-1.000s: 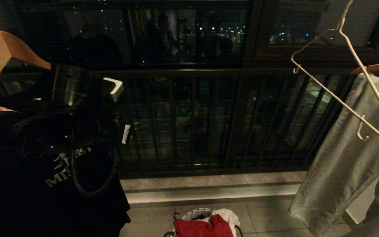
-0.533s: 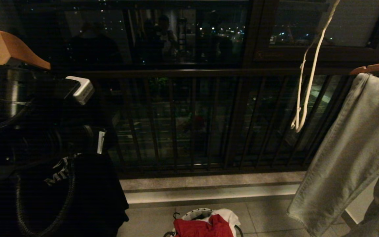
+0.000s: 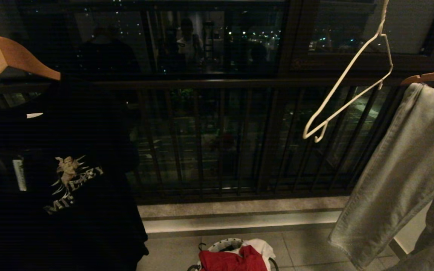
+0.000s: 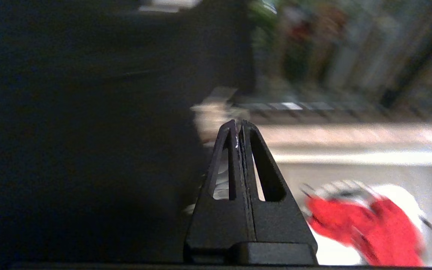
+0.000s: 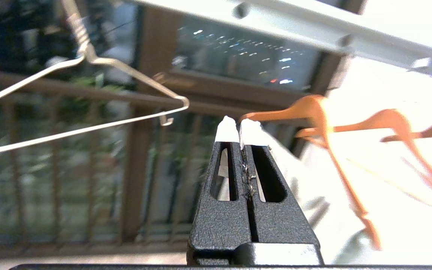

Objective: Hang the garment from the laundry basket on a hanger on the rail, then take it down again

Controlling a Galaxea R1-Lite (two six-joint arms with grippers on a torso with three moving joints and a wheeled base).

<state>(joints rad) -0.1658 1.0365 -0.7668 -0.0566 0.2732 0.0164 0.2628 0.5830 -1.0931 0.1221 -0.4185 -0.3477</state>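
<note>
The red garment (image 3: 232, 259) lies bunched in the laundry basket (image 3: 222, 244) on the floor, at the bottom edge of the head view. The left wrist view shows the garment (image 4: 366, 228) and the basket's rim (image 4: 345, 186) too. My left gripper (image 4: 239, 123) is shut and empty, beside the black shirt and well above the basket. The cream-white wire hanger (image 3: 381, 33) hangs bare and tilted at the upper right. My right gripper (image 5: 240, 129) is shut on nothing, apart from the hanger (image 5: 84, 48) and below the rail (image 5: 313, 33).
A black angel-print T-shirt (image 3: 70, 180) on a tan wooden hanger (image 3: 2, 56) fills the left. Pale grey jeans (image 3: 401, 169) hang at the right on wooden hangers (image 5: 313, 108). A dark balcony railing (image 3: 220, 143) stands behind. A white T-shirt (image 3: 260, 244) lies in the basket.
My left arm has moved up and leftward, uncovering the black shirt's angel print. The bare wire hanger has swung and turned on the rail. The basket and garment have not moved.
</note>
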